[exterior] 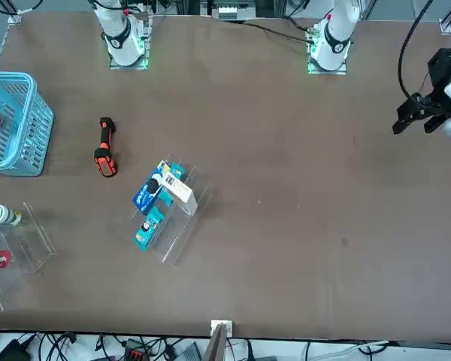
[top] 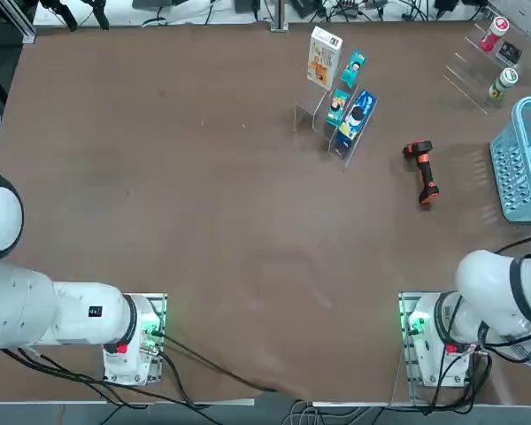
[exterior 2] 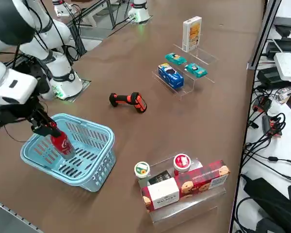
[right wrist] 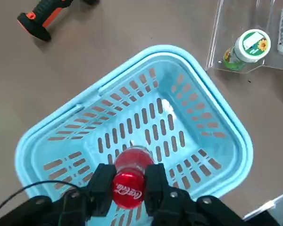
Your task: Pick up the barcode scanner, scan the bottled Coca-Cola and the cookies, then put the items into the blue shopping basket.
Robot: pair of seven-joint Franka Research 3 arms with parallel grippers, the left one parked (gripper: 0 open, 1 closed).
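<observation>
My right gripper (exterior 2: 47, 127) hangs over the blue shopping basket (exterior 2: 94, 125), shut on the neck of the bottled Coca-Cola (exterior 2: 62, 143). In the wrist view the red cap (right wrist: 127, 190) sits between the fingers (right wrist: 101, 186), with the basket (right wrist: 174, 51) floor bare beneath it. The bottle's lower half is inside the basket's rim, tilted. The barcode scanner (exterior 2: 128, 101) lies on its side on the table, between the basket and the display stand. The cookies (exterior 2: 191, 34) stand upright on the far end of that stand. From the top I see basket (top: 516, 177), scanner (top: 422, 170) and cookies (top: 324, 57).
A clear tiered stand (exterior 2: 184, 85) holds two teal packets and a blue packet (exterior 2: 170, 75). A second clear stand (exterior 2: 184, 204) near the table edge carries a green-and-white bottle (exterior 2: 142, 170), a red-and-white capped bottle (exterior 2: 182, 162) and a red biscuit box. Cables hang beyond that edge.
</observation>
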